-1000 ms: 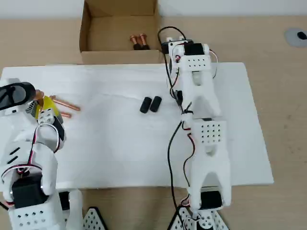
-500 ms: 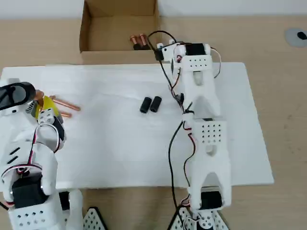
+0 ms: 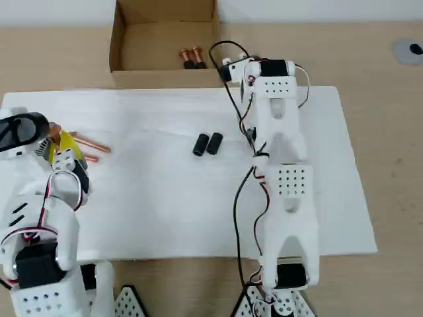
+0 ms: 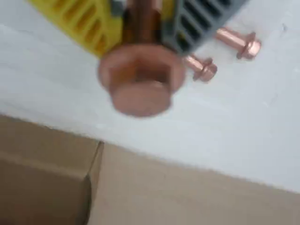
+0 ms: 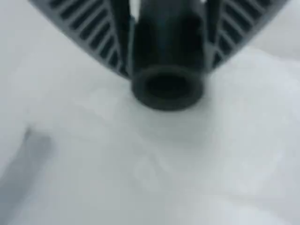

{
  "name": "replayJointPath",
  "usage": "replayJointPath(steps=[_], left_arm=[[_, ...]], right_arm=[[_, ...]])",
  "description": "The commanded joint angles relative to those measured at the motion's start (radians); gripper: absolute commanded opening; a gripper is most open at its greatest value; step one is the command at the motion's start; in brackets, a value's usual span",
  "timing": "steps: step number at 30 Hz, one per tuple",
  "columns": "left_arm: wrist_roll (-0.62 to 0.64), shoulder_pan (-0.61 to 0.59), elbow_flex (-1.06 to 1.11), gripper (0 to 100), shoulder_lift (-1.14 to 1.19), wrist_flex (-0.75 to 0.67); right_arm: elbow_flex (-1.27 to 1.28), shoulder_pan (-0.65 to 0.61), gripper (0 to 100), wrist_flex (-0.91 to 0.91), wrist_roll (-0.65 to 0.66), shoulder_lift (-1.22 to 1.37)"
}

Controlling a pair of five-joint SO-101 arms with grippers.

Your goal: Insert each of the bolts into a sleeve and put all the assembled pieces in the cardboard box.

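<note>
My left gripper, with one yellow and one grey finger, is shut on a copper bolt whose hex head faces the camera. In the high view this gripper sits at the mat's left edge. Two more bolts lie just right of it. My right gripper is shut on a black sleeve, open end out, above the white mat. Two black sleeves lie mid-mat. The cardboard box holds two assembled pieces.
The white mat covers most of the wooden table. The right arm stretches from the front edge up to the box's near right corner, with cables looping beside it. The left arm's base stands at the front left.
The right arm's wrist has shifted slightly to the right near the box corner, and its cable loop moved with it. The left arm and the loose parts have stayed put.
</note>
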Motion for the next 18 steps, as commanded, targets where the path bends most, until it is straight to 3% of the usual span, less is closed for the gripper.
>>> replayJointPath(steps=[1,8,18], left_arm=[[0.000,0.014,-0.094,0,-0.019,-0.026],[0.000,0.012,-0.212,0,-0.019,-0.060],[0.000,0.012,-0.368,0,-0.021,-0.060]], right_arm=[[-0.188,-0.035,1.0,0.009,-0.048,0.008],[-0.530,-0.102,0.9,0.009,-0.058,-0.122],[-0.522,-0.220,0.9,0.011,-0.058,-0.501]])
